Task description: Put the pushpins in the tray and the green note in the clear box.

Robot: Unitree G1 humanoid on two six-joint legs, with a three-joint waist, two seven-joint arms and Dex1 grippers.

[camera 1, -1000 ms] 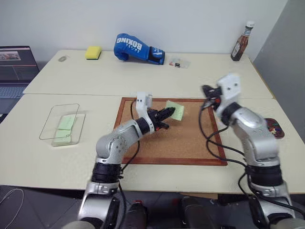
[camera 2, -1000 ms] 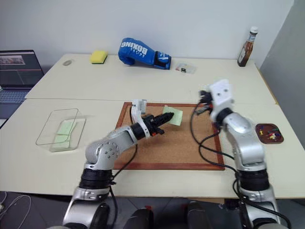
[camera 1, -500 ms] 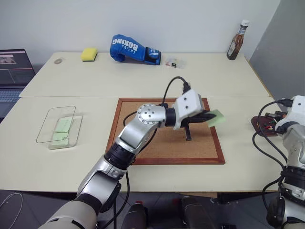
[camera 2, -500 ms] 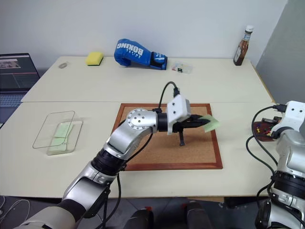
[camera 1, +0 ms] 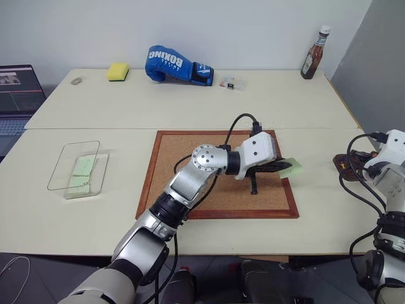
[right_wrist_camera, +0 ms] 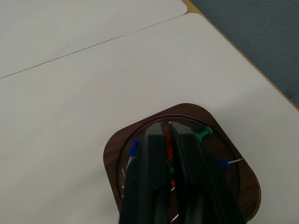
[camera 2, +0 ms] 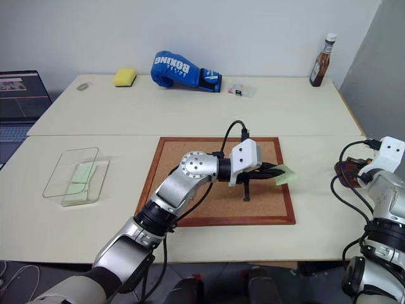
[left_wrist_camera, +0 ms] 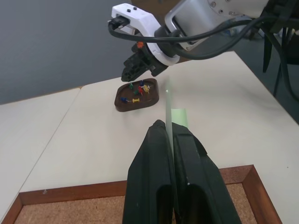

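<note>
The left end effector (camera 2: 269,171) is reaching across the corkboard (camera 2: 190,190) toward 3 o'clock. Its two black fingers (left_wrist_camera: 154,177) are pressed together, pinching the green note (camera 2: 285,175). The note is hanging in the air over the board's 3 o'clock edge, well apart from the clear box (camera 2: 74,176). The clear box is sitting on the counter (camera 2: 316,126) at 9 o'clock from the board, and pale green notes are lying inside it.

The right end effector (right_wrist_camera: 169,135) is hanging right above the tray (right_wrist_camera: 117,149), at the counter's 3 o'clock edge. Its fingers are standing close together with a thin gap between them. I cannot tell if they are pinching anything. The pushpins (right_wrist_camera: 203,134) are lying in the tray: blue, green and red ones.

At 12 o'clock on the counter are a blue boxing glove (camera 2: 180,68), a yellow sponge (camera 2: 125,77) and a sauce bottle (camera 2: 320,62).
</note>
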